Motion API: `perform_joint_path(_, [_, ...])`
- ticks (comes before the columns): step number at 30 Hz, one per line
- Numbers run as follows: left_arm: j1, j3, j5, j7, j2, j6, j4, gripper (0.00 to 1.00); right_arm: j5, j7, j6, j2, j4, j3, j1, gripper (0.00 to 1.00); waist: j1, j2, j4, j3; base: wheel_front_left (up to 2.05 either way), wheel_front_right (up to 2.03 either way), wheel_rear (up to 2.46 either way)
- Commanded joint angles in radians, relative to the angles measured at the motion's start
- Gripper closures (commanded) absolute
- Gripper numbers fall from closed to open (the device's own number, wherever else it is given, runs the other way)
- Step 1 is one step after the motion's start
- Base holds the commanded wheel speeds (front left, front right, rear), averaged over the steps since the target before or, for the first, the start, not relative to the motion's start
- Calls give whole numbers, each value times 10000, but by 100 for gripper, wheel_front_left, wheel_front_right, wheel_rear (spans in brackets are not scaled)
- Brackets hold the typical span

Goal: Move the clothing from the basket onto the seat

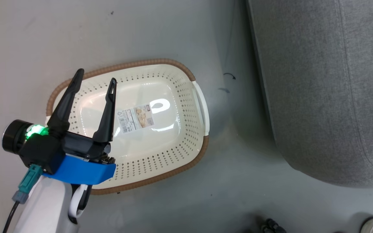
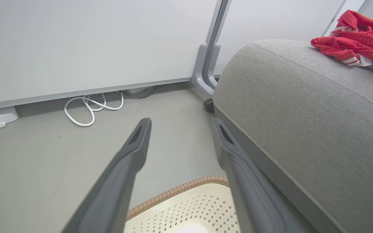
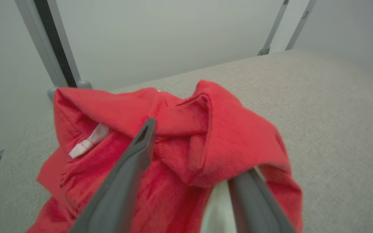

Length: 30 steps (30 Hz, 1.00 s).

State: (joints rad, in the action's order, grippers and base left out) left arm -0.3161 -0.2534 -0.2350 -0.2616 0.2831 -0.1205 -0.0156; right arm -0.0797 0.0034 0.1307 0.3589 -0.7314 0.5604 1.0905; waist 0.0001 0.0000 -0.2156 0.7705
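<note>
- The head view looks steeply down on the basket [image 1: 186, 110] on the floor [image 1: 28, 42], with the seat [image 1: 319, 97] at its right.
- The left wrist view sits low over the basket's rim, facing along the floor to a wall panel [image 2: 92, 42]; it shares basket and seat with the head view.
- The right wrist view looks from close across the clothing [image 3: 231, 139] on the seat top.

Black two-fingered left pincer [image 1: 96, 75], blue bracket [image 1: 79, 171], green light [image 1: 36, 131], teal plug [image 1: 29, 181], white forearm [image 1: 44, 207].

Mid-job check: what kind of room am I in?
Probably a test bay staged as a living room: pale partition panels on a wheeled frame, bare grey floor with a loose white cable, one grey seat.
</note>
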Motion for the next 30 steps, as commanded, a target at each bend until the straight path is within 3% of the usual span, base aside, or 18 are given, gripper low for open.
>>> perform_joint_path(1, [-188, -1, -57, -40, -44, 41, -82, 0, 113, -83, 2, -11, -82, -27, -243, 0, -1, 0, 62, -269, 0, 0, 0])
perform_joint_path(18, [925, 539, -476, -37, -1088, -67, -1112, 0, 398, -865, 2, -775, -119, -1181, -2588, 0, -1, 0, 378, -3513, 0, 0, 0])
perform_joint_path(30, [2086, 1096, -666, -37, -1718, -127, -2108, 0, 101, -1475, 3, -1748, 1387, -3144, -5131, 0, -1, 0, 706, -5764, 0, 0, 0])
